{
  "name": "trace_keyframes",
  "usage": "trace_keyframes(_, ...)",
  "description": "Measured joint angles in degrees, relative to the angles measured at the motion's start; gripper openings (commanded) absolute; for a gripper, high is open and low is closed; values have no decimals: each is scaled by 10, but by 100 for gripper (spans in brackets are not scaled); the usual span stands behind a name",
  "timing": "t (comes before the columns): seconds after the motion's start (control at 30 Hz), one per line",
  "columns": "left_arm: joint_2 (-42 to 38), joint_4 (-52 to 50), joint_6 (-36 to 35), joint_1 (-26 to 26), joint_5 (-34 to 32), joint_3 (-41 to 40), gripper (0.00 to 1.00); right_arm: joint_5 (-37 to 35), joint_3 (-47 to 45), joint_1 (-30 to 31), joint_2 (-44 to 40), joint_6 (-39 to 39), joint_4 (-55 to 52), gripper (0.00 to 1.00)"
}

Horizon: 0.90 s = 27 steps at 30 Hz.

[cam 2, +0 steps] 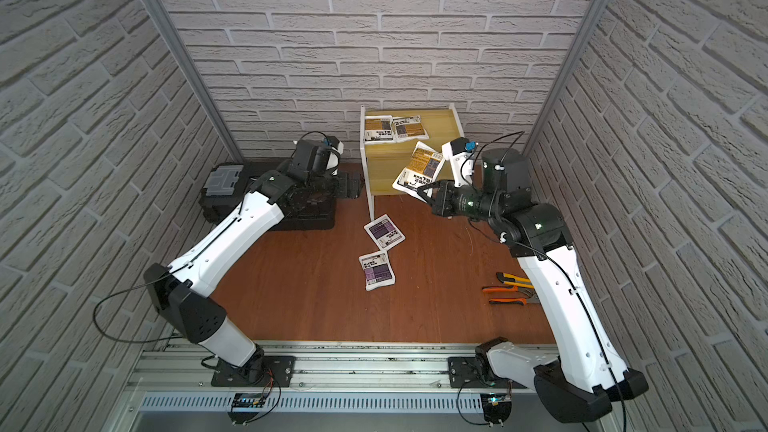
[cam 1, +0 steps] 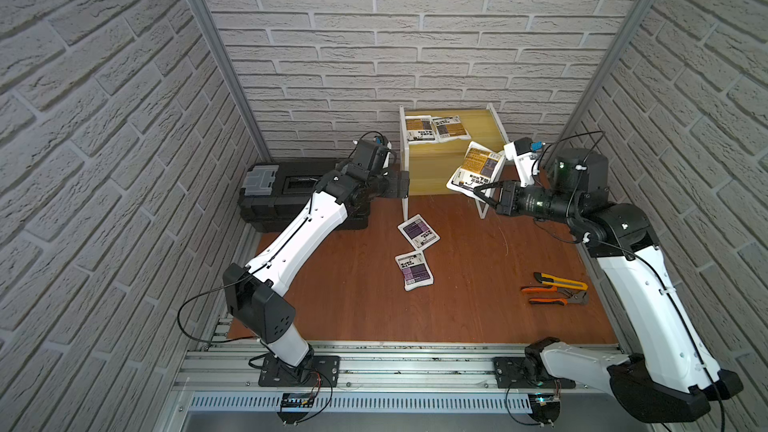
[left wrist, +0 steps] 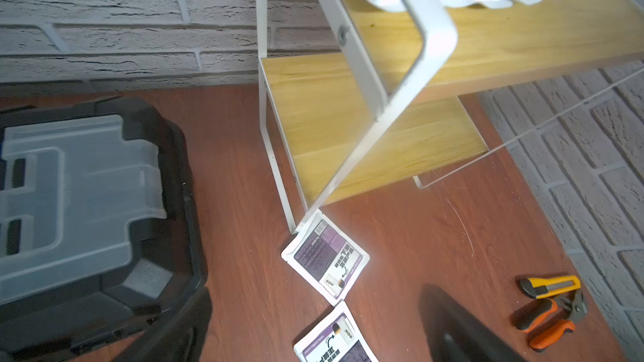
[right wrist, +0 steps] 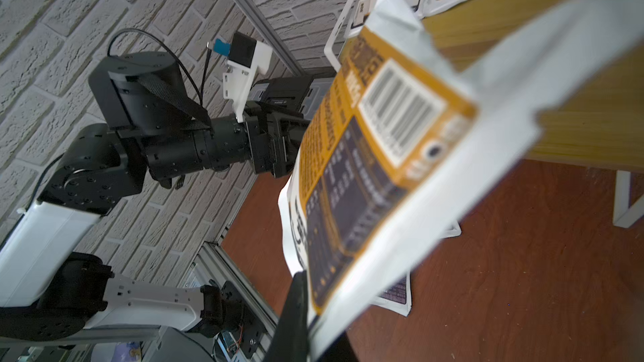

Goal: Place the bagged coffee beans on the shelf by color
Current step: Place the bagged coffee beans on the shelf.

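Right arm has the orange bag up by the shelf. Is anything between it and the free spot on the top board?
Nothing visible. The orange bag, shut in the right gripper, hangs off the shelf's front right. The top board is bare beside the two orange bags. Only the white side rail edges that spot.

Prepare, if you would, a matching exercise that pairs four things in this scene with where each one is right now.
Things:
1. tilted orange-labelled bag
2. two purple-labelled bags
3. pliers
4. toolbox

Places:
A. on the table beside the utility knife
B. at the shelf's side, partly under the left arm
C. flat on the table in front of the shelf
D. off the table, pinched in the right gripper

Pairs: 1-D, 2-C, 3-A, 4-B.
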<state>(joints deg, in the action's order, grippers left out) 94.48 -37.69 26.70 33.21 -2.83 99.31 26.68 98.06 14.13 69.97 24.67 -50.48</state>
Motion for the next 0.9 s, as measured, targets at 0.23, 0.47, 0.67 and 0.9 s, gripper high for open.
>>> trace_keyframes(0.23, 31, 36, 2, 6, -23, 7, 98, 10, 67, -82, 60, 11, 2, 2)
trace_keyframes(0.47, 49, 70, 12, 7, -62, 7, 98, 25, 112, -131, 130, 39, 10, 4)
trace_keyframes(0.67, 61, 86, 14, 7, -78, 8, 99, 32, 150, -144, 174, 45, 14, 5)
trace_keyframes(0.9, 79, 90, 14, 5, -84, 10, 98, 40, 191, -149, 207, 43, 7, 5)
